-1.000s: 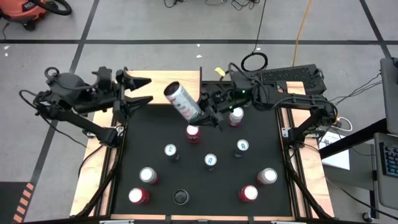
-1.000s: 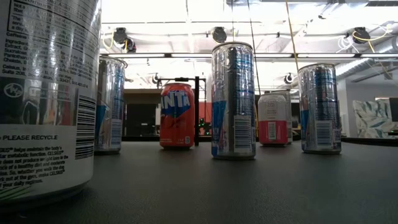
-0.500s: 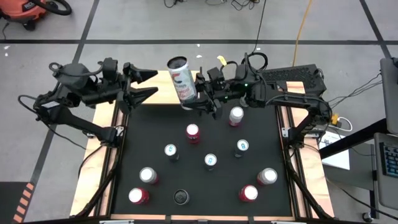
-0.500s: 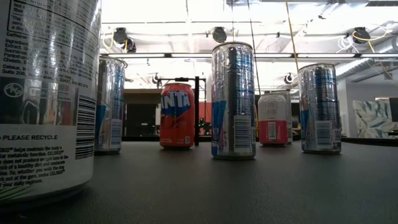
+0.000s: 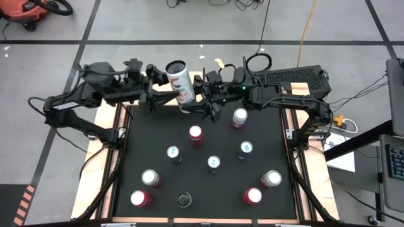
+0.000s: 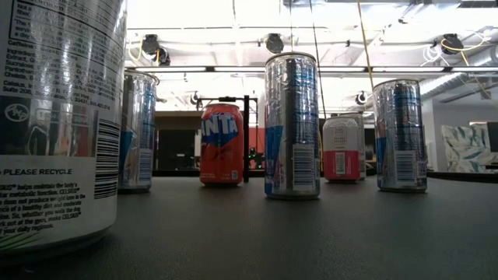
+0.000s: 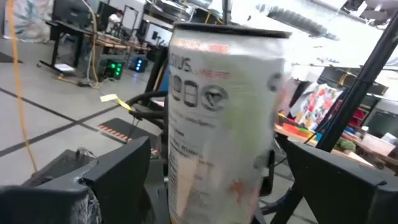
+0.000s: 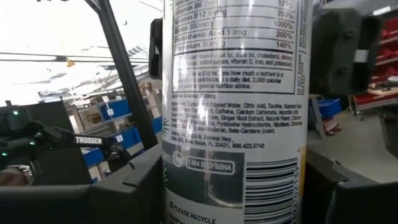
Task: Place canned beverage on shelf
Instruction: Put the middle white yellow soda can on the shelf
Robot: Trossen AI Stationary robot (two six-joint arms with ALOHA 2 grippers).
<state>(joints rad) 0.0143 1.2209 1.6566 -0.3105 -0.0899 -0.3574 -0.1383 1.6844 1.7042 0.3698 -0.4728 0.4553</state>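
the shelf [image 5: 163, 85] is mostly hidden under the two arms at the far edge of the table; only a strip of pale wood shows between them, and its supports cannot be made out. the low view shows neither gripper, and a big white can label cut off at its left edge fills that side.

from the left: the left gripper [image 5: 163, 93] reaches in over the far left corner of the black mat [image 5: 202, 157], jaws wide apart, one finger on each side of the white can [image 5: 180, 81] without a clear touch; in its wrist view the can [image 7: 221, 124] fills the gap between the fingers [image 7: 118, 168], blurred. the white can stands nearly upright in the air above the shelf's right part. just right of it, the right gripper [image 5: 201, 101] is clamped on the can's lower half, and its wrist view shows the can's printed side [image 8: 233, 106] pressed between the dark fingers [image 8: 130, 180].

the mat's far left part is bare. nearer and to the right stand the other cans: a silver can [image 5: 239, 117] close under the right arm, a red-topped can [image 5: 196, 133] near the middle, and more spread toward the near edge.

compared with a second ago, the white can was tilted over the mat and is now upright and farther back, and the left gripper has come right to bracket it.
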